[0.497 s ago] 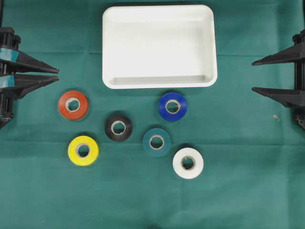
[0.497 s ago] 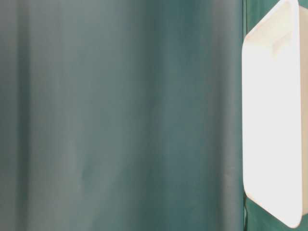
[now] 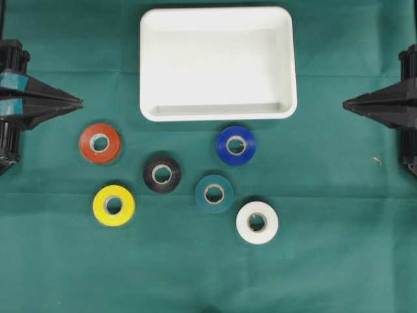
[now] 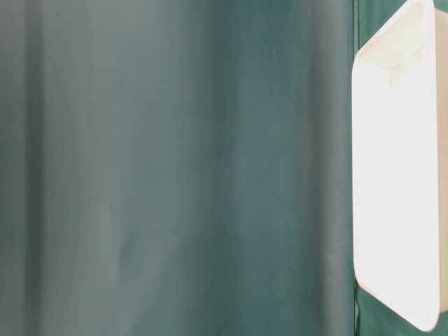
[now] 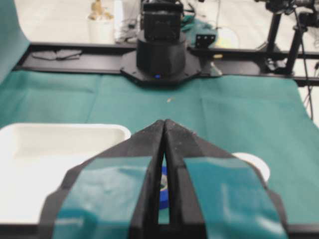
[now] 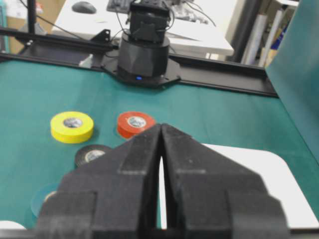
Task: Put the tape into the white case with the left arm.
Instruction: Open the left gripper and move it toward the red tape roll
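A green cloth covers the surface (image 3: 339, 248). On it lies the white case (image 3: 218, 112) at the far middle. Nearer, spread apart, lie six tape rolls: red (image 3: 100, 143), yellow (image 3: 113, 205), black (image 3: 161, 174), teal (image 3: 214, 193), blue (image 3: 236, 145), white (image 3: 257, 222).

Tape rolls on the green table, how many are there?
6, all outside the case: red nearest the left gripper, yellow below it, black and teal mid-table, blue under the case, white lowest right. None looks hidden.
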